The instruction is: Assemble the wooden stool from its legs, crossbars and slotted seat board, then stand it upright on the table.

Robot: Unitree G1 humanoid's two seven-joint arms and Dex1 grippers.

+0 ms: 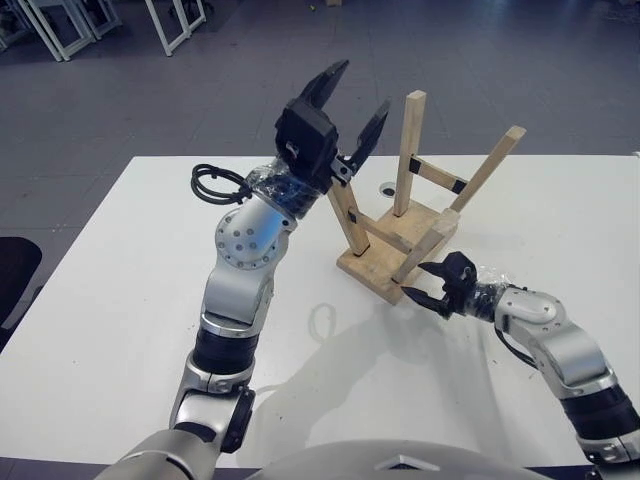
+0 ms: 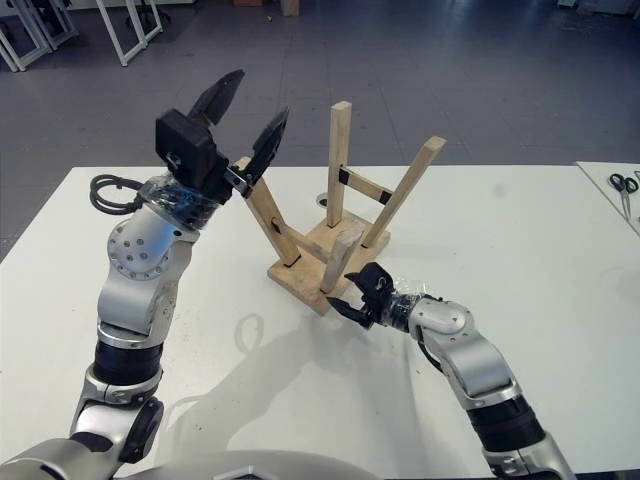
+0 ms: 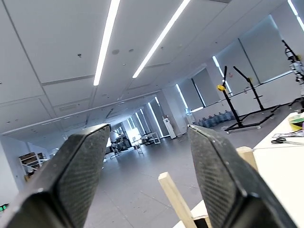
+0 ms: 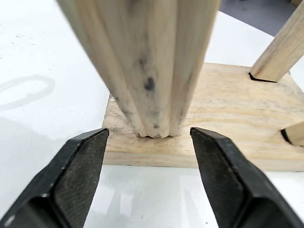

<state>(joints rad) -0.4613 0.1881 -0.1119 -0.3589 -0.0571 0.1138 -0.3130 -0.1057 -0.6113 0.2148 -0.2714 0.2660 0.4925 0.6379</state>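
Observation:
The wooden stool stands upside down on the white table [image 1: 120,300], its slotted seat board [image 1: 385,262] flat on the surface and its legs pointing up. Two legs [image 1: 410,150] [image 1: 490,165] at the back are joined by a crossbar [image 1: 440,178]. My left gripper [image 1: 362,88] is open, raised just above the top of the left leg [image 1: 347,215]. My right gripper [image 1: 418,283] is open and low at the board's front corner. Its fingers straddle the base of the front leg [image 4: 147,61] without touching it.
A coiled black cable [image 1: 215,183] hangs from my left arm's wrist. A round cable hole [image 1: 387,187] sits behind the stool. Scissors [image 2: 625,183] lie on a neighbouring table at the far right. Open tabletop stretches in front of the stool.

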